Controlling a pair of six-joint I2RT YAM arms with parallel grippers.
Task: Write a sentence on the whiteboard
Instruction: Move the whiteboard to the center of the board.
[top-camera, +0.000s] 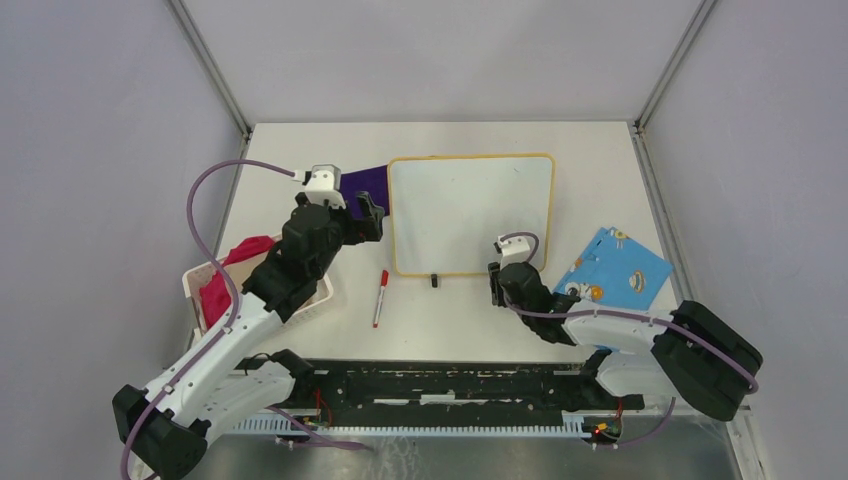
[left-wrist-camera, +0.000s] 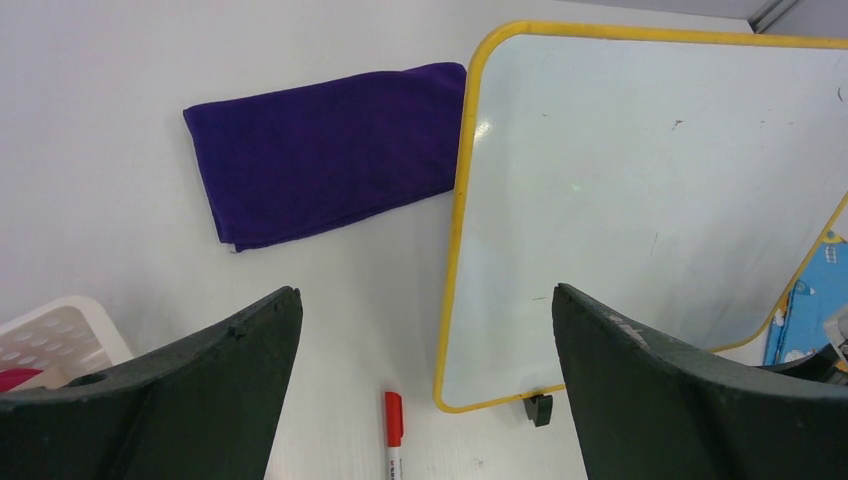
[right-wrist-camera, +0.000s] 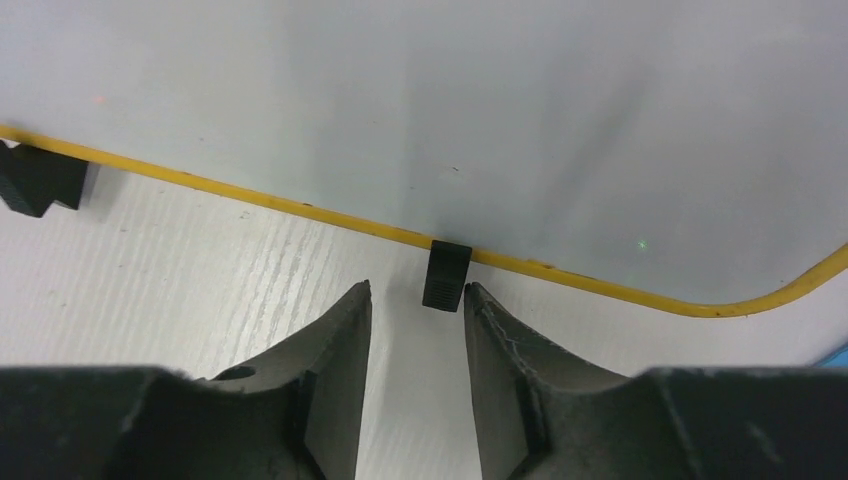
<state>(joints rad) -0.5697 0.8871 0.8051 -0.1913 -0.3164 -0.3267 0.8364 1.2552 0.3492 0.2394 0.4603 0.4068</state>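
The whiteboard (top-camera: 470, 215) lies flat at the table's middle, yellow-framed and blank; no sentence shows on it. It also shows in the left wrist view (left-wrist-camera: 650, 200) and the right wrist view (right-wrist-camera: 450, 110). A red-capped marker (top-camera: 380, 298) lies on the table left of the board's near left corner, also in the left wrist view (left-wrist-camera: 393, 430). My left gripper (top-camera: 372, 218) hangs wide open and empty above the board's left edge (left-wrist-camera: 425, 295). My right gripper (top-camera: 500, 272) sits low at the board's near edge, its jaws narrowly apart and empty (right-wrist-camera: 415, 290), just short of a black foot (right-wrist-camera: 446, 277).
A purple cloth (top-camera: 365, 180) lies left of the board (left-wrist-camera: 330, 150). A white basket (top-camera: 195, 285) holding a red cloth (top-camera: 225, 275) stands at the left. A blue card (top-camera: 615, 265) lies right of the board. A second black foot (top-camera: 434, 281) sticks out at the board's near edge.
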